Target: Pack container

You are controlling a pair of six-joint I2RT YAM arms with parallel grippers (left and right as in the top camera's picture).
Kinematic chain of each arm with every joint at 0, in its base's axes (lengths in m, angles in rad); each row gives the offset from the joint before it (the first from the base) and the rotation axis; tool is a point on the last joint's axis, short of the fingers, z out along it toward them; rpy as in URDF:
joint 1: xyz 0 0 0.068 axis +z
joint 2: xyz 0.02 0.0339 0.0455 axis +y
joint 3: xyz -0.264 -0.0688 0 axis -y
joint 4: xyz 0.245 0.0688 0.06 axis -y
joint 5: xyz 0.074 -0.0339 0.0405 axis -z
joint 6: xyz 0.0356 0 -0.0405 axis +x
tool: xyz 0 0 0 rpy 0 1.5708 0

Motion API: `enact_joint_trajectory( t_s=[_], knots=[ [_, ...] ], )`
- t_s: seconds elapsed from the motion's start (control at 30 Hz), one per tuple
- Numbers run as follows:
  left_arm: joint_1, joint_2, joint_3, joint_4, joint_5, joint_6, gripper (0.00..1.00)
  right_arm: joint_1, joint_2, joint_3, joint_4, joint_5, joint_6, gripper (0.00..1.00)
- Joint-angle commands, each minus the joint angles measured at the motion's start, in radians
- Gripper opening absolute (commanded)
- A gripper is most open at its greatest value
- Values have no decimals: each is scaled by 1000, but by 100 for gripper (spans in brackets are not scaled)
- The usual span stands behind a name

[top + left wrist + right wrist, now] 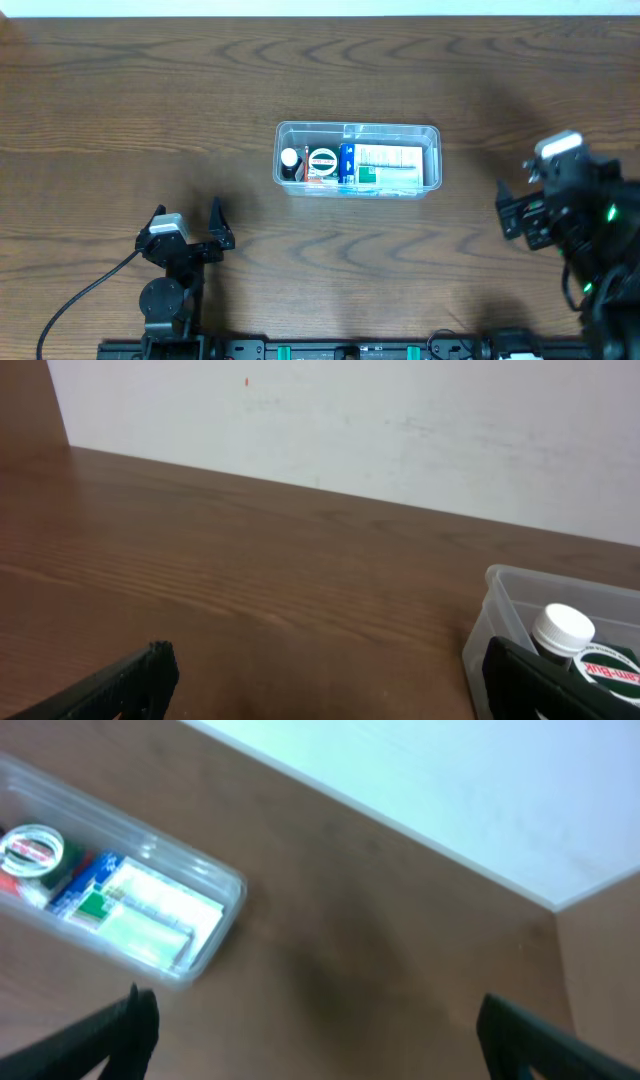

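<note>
The clear plastic container (430,135) sits at the table's middle. It holds a small white-capped bottle (290,159), a green balm pack with a round label, a blue item and a green-and-white box (388,167). My left gripper (188,226) is open and empty, below and left of the container. The container's corner (500,595) and the bottle (562,628) show at the right of the left wrist view. My right gripper (512,205) is open and empty, to the container's right. The right wrist view shows the container (225,890) at the left.
A white wall (380,430) runs along the far edge of the wooden table (150,100). A black cable (85,295) trails from the left gripper's wrist toward the front edge.
</note>
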Motion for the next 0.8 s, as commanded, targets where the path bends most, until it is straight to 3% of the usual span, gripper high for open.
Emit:
enact_joint_trajectory(
  t_s=[0.0,0.1,0.2,0.37,0.77],
  knots=[
    [5,-5,-21,-37,-9,6,98,9,-122,-200,144,-75,13,99],
    [5,-4,-21,-37,-9,6,98,9,-239,-417,384,-121,51,99],
    [5,-5,-21,-37,-9,6,98,9,-332,-603,586,-127,177,99],
    [5,-4,-21,-37,-9,6,98,9,-465,-830,824,-126,316,99],
    [5,-5,-21,-37,-9,6,98,9,-634,-1064,881,-23,319,99]
  ],
)
